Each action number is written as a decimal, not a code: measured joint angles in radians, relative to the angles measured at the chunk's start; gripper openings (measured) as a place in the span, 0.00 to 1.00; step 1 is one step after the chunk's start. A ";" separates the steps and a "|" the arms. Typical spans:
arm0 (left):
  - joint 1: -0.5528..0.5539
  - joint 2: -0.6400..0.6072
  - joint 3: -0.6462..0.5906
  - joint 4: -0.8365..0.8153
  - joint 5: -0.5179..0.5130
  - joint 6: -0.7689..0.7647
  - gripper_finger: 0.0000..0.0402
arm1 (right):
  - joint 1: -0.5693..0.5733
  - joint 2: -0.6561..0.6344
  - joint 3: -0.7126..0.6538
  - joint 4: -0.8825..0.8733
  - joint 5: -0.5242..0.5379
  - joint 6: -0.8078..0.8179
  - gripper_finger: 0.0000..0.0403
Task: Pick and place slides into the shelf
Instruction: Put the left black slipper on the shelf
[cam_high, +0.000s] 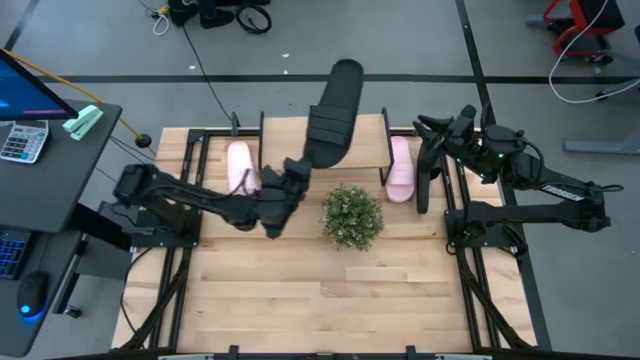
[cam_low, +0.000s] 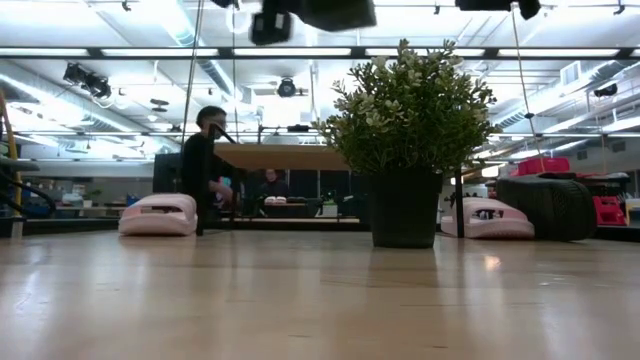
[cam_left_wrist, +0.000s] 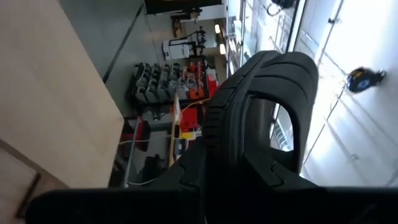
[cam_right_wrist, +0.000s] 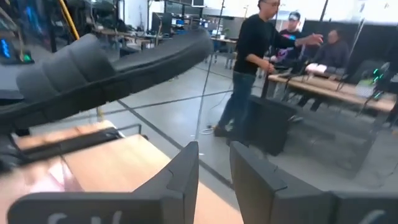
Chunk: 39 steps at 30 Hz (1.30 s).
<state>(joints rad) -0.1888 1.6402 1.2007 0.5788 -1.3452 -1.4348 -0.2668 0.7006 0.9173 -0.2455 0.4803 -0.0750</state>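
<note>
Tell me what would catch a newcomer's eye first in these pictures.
The left end effector holds a black broad-strapped slide sandal lifted above the small wood-topped shelf with black metal legs at the table's far edge. A bushy green potted plant in a dark pot stands mid-table, and two pale pink slide sandals sit beside the shelf's two ends. The right end effector is open by the right pink one.

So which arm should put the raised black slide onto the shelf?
Left, probably. The left gripper already holds the black broad-strap slide sandal lifted over the small wood-topped shelf. The right gripper sits open at the shelf's right end, beside a pale pink slide, holding nothing.
</note>
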 joint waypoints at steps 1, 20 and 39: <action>0.005 0.028 0.027 -0.001 0.001 -0.012 0.15 | 0.000 0.000 0.000 0.000 0.000 -0.022 0.24; 0.057 0.291 0.427 -0.076 0.085 0.093 0.15 | 0.001 -0.002 0.012 0.041 -0.054 -0.377 0.24; 0.057 0.291 0.428 -0.158 0.087 0.087 0.15 | -0.182 0.109 0.073 0.041 -0.069 0.458 0.26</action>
<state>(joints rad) -0.1318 1.9312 1.6291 0.4206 -1.2587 -1.3477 -0.4485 0.8097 0.9907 -0.2042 0.4109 0.3826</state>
